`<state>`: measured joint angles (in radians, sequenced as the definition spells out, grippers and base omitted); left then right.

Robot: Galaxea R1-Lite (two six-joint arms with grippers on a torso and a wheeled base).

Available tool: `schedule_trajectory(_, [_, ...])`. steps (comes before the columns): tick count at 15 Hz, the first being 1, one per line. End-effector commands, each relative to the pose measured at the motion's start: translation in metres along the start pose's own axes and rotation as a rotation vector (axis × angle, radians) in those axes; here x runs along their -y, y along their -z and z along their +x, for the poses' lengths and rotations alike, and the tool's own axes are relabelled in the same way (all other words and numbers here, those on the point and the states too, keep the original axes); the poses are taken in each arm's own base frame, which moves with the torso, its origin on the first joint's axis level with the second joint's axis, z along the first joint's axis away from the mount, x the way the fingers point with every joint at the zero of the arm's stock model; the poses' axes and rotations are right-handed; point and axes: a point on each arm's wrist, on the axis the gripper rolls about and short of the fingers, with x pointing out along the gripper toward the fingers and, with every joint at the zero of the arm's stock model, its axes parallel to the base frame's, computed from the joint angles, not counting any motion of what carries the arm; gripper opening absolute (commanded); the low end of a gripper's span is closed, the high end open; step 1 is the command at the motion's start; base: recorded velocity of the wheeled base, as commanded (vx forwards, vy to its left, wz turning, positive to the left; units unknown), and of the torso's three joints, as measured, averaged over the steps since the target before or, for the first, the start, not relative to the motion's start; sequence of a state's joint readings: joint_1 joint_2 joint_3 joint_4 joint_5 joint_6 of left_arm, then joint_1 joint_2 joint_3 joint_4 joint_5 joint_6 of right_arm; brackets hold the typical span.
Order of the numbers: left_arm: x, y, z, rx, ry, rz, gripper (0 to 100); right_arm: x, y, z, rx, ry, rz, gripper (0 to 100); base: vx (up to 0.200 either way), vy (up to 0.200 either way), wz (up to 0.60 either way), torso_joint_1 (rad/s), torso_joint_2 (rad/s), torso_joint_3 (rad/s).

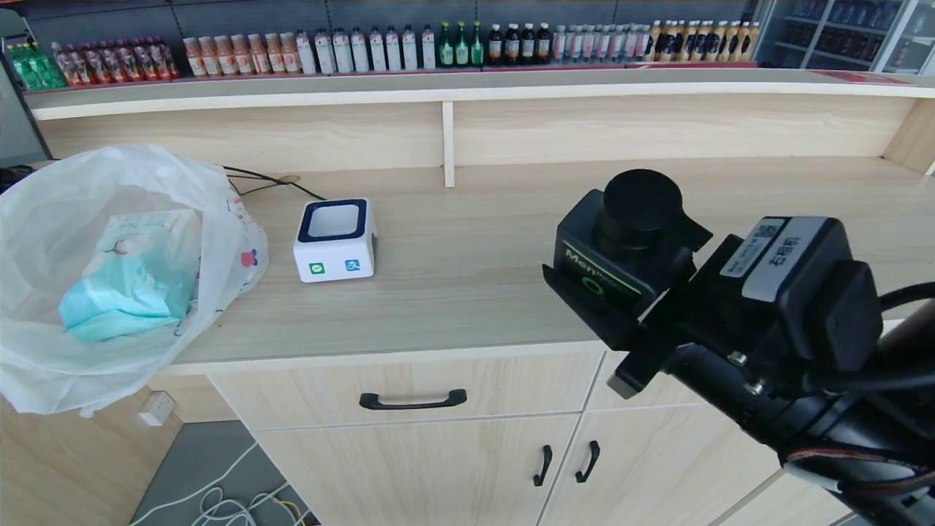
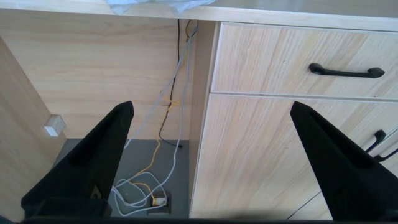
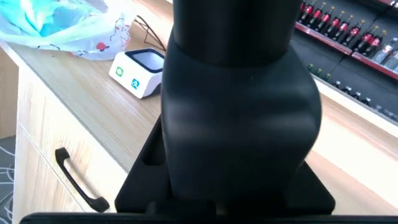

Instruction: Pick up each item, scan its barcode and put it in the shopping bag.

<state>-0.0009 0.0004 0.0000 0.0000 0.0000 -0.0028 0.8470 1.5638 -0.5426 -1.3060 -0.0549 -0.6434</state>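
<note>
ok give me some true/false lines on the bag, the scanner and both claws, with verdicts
1. The right claw holds a black bottle. True.
2. The shopping bag is empty. False: a teal pack lies inside it.
3. The scanner stands on the counter next to the bag. True.
4. The left claw grips an item. False: it is open with nothing between its fingers, facing the cabinet below the counter.
</note>
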Motion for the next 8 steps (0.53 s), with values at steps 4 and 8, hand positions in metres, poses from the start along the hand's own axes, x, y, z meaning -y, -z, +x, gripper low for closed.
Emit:
schedule_trajectory(4, [0.0,0.0,0.0,0.0,-0.001,0.0,100,-0.027,0.011,0.01,0.122,-0.263,-0.116,0,0.0,0.0,0.0,0.0,0.0,0.0])
schedule_trajectory(8, [0.0,0.0,0.0,0.0,-0.001,0.0,100,-0.03,0.013,0.013,0.141,-0.289,-0.147,0,0.0,0.0,0.0,0.0,0.0,0.0])
